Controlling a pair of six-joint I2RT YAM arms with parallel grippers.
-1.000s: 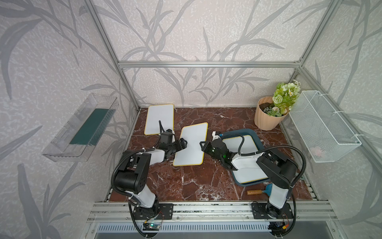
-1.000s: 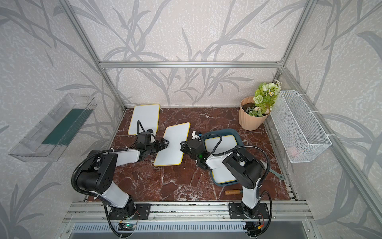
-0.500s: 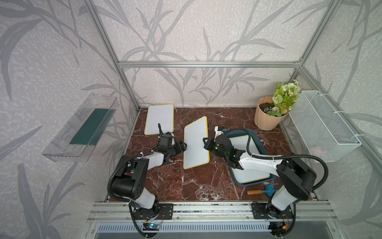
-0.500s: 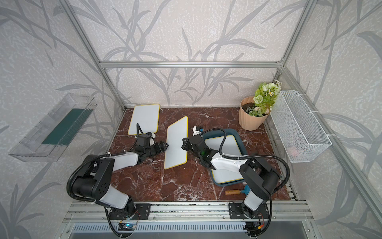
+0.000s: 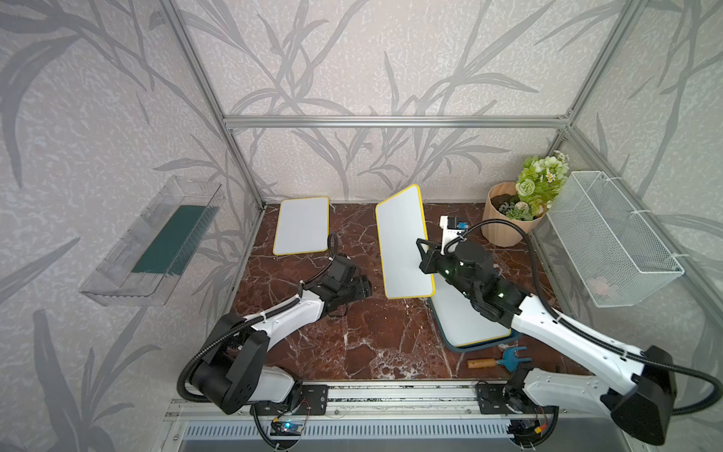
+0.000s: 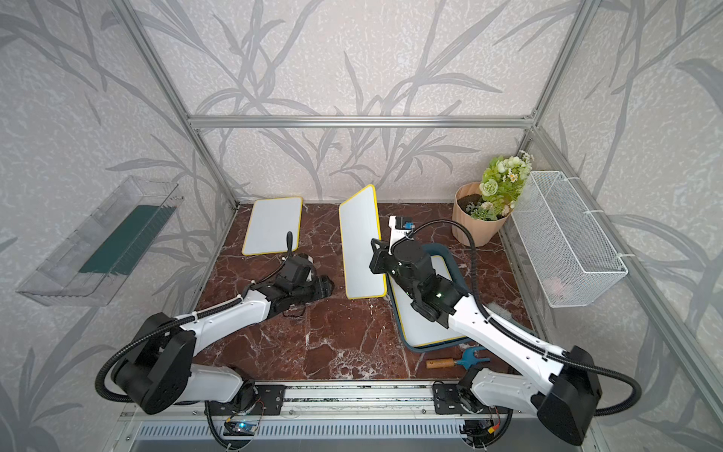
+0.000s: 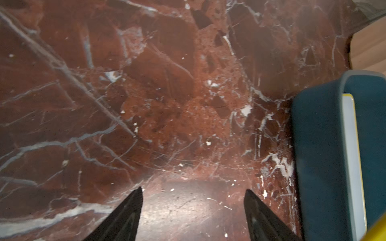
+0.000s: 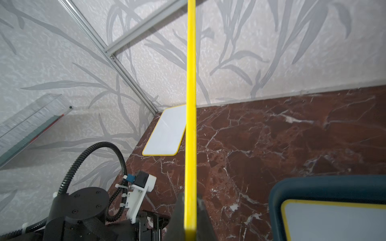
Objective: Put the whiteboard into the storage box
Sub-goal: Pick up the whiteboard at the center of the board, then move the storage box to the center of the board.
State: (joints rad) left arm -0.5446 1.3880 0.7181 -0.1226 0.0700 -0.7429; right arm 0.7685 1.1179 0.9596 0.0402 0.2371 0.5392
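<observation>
Three boards show in both top views. Nearest, a tool (image 5: 497, 360) lies on the counter (image 5: 352, 332) just before the storage box (image 5: 485, 345), whose long axis runs near to far with the far end leaning left. A second board (image 5: 465, 317) lies flat inside it, partly under the right arm.

Further back, the left hand (image 5: 364, 287) hangs low over bare counter. Its jaws are wide and empty, its fingers (image 7: 129, 215) well apart in the left wrist view, with the box (image 7: 317, 146) off to one side.

The whiteboard (image 5: 403, 246) is just to the right of that hand and does not touch it. It stands tipped up on edge between the two hands, left of the box, its near corner over the box's left rim. Its long axis runs near to far, far end slightly left, and its white face is turned toward the left arm.

The right hand (image 5: 424, 252) is clamped tight on the middle of its right long edge, so the board juts leftward from that hand. In the right wrist view the whiteboard (image 8: 191, 104) appears edge-on as a yellow line between the fingers (image 8: 179, 212).

A second ago it lay nearly flat and low, with the left hand at its left edge. Now it is tipped up and higher, and the left hand is clear of it.

Farthest, a third board (image 5: 301, 225) lies flat in the far left corner.
</observation>
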